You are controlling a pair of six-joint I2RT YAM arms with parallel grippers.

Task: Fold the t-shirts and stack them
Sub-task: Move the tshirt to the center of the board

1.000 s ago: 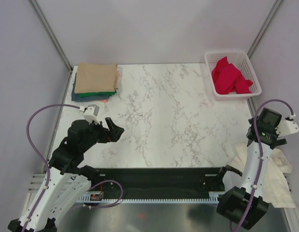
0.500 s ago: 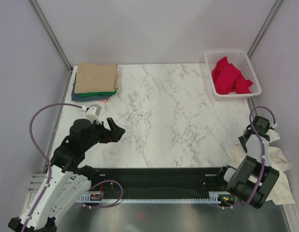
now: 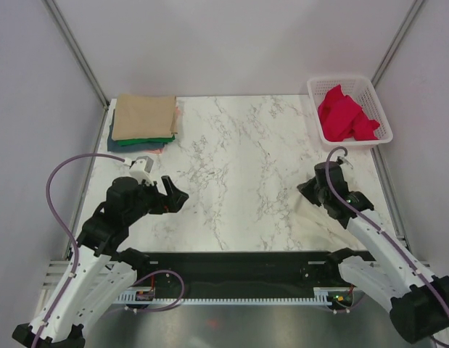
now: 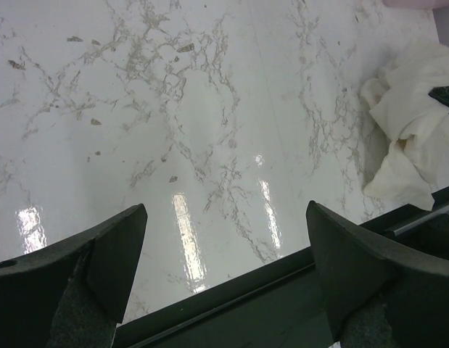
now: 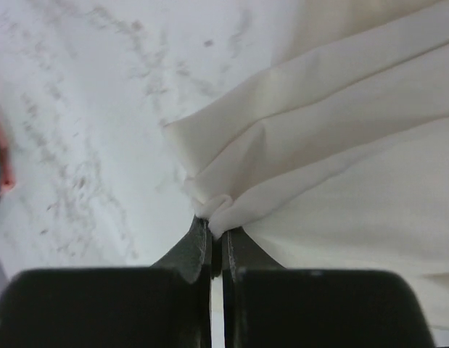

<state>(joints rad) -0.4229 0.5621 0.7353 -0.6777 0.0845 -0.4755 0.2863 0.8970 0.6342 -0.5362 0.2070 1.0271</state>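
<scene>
The cream t-shirt [image 5: 340, 130] is bunched, and my right gripper [image 5: 217, 233] is shut on a fold at its edge. From above, that gripper [image 3: 307, 191] is over the right half of the table, with the pale shirt [image 3: 316, 217] trailing beneath the arm. The left wrist view shows the same shirt [image 4: 405, 138] crumpled near the front edge. My left gripper [image 4: 224, 246] hangs open over bare marble, and from above it [image 3: 173, 194] is at the left. Folded t-shirts [image 3: 143, 117] are stacked at the far left corner, tan on top, with green and teal under it.
A white mesh basket [image 3: 375, 101] holding red cloth [image 3: 344, 114] stands at the far right corner. A black rail [image 3: 231, 262] runs along the table's near edge. Grey walls close in the left and right sides.
My right arm swung in from beyond the table's right edge to over the table. Its gripper closed on the cream t-shirt and drew it along. The left arm barely moved.
</scene>
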